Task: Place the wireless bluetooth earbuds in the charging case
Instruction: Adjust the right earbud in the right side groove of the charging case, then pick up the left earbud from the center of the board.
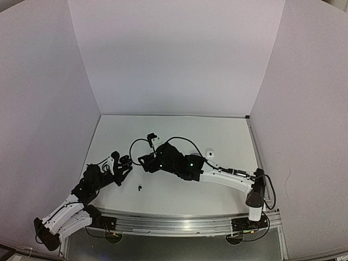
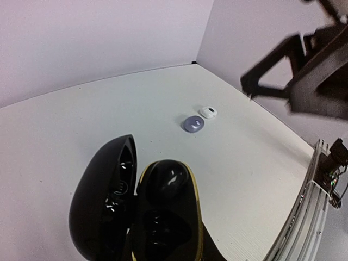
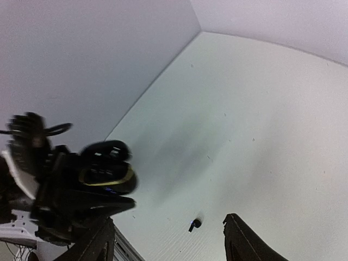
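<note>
The black charging case (image 2: 163, 217) with a gold rim is held open in my left gripper (image 1: 124, 167), its lid (image 2: 103, 201) folded to the left. One black earbud (image 2: 168, 179) sits in the far well; the near well looks dark and empty. The left fingers are hidden under the case. Another black earbud (image 3: 194, 223) lies on the white table (image 3: 261, 119), also seen near the front as a dark speck (image 1: 140, 188). My right gripper (image 3: 169, 218) hangs above it, open with nothing between its fingers (image 3: 244, 244), just right of the case (image 3: 106, 168).
A greyish-lavender pebble-like piece (image 2: 193, 124) and a white one (image 2: 208, 112) lie together on the table toward the right; the white one (image 1: 209, 154) shows beside the right arm. White walls close in three sides. A metal rail (image 1: 179, 223) runs along the near edge.
</note>
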Available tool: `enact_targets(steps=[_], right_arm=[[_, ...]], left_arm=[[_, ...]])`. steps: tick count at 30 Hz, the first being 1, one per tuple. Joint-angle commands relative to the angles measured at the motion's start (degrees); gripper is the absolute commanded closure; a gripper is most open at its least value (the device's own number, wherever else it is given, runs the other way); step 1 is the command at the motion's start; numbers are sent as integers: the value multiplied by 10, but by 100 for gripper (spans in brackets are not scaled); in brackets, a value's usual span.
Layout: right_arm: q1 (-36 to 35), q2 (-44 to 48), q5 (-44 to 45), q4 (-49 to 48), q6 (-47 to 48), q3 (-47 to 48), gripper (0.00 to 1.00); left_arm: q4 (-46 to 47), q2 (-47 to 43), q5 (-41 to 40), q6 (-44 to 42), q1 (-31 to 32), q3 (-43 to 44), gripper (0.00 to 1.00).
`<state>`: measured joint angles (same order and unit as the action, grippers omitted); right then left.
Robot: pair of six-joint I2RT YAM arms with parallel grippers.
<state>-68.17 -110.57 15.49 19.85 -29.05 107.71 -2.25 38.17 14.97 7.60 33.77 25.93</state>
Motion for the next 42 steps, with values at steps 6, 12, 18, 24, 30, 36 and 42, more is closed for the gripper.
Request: enact_targets(steps=[6,12,18,24,30,36,42], right_arm=[[14,-219,-30,134,-142,142,32],[14,-337,-50,142,-128,244,42],[9,-389,-81,143,-140,263,46],[-10,-409,-72,155,-125,276,50],[-27,-421,1,205,-90,295,57],[-34,-451,1,222,-77,325,61],[-34,-457,23,226,-71,324,64]], left_arm=[[-75,-60,-117,41,-40,39,100],[-67,-71,-109,47,-58,31,100],[-57,-74,-105,47,-57,21,100],[-45,-85,-98,53,-57,5,100],[-42,-96,-83,60,-57,0,100],[-39,-95,-83,61,-57,-1,100],[-36,-96,-78,63,-57,-4,100]])
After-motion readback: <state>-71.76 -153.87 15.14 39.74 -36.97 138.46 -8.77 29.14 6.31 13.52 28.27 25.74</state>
